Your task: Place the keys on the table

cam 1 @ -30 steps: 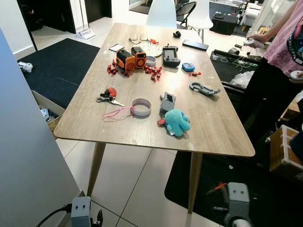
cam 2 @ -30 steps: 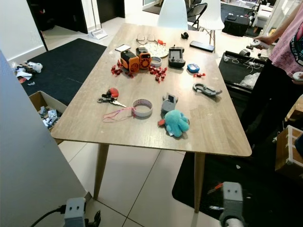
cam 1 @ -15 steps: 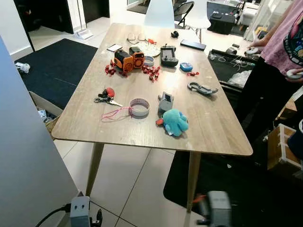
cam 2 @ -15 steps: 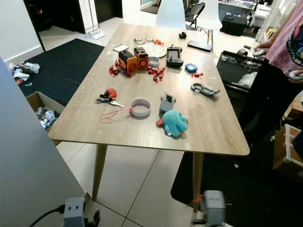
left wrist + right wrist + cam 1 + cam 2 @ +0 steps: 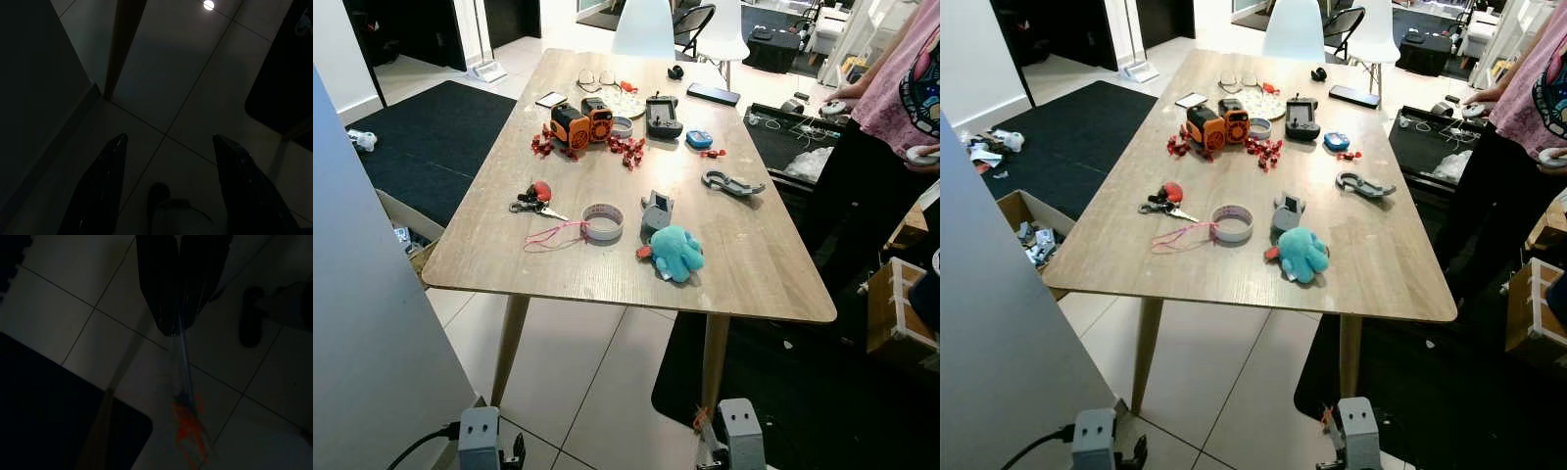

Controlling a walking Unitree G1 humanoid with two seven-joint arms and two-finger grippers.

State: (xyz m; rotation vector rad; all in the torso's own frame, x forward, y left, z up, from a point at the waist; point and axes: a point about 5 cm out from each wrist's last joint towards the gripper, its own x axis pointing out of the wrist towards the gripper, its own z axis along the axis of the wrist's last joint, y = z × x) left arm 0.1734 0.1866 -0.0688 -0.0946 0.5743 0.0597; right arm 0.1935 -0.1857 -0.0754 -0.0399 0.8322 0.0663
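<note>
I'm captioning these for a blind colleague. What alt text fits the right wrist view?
Dim view down the right gripper, its two black fingers shut on a thin strap from which the blurred orange-red keys dangle over pale floor tiles, beside a dark rug.

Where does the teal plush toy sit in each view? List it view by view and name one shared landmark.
Left eye view: teal plush toy near the table's front edge, right of centre.
Right eye view: same spot.
Left wrist view: aimed at dim floor tiles.
Right wrist view: floor tiles under the right gripper, shut on the keys.
Shared landmark: white tape roll, just left of the toy.
</note>
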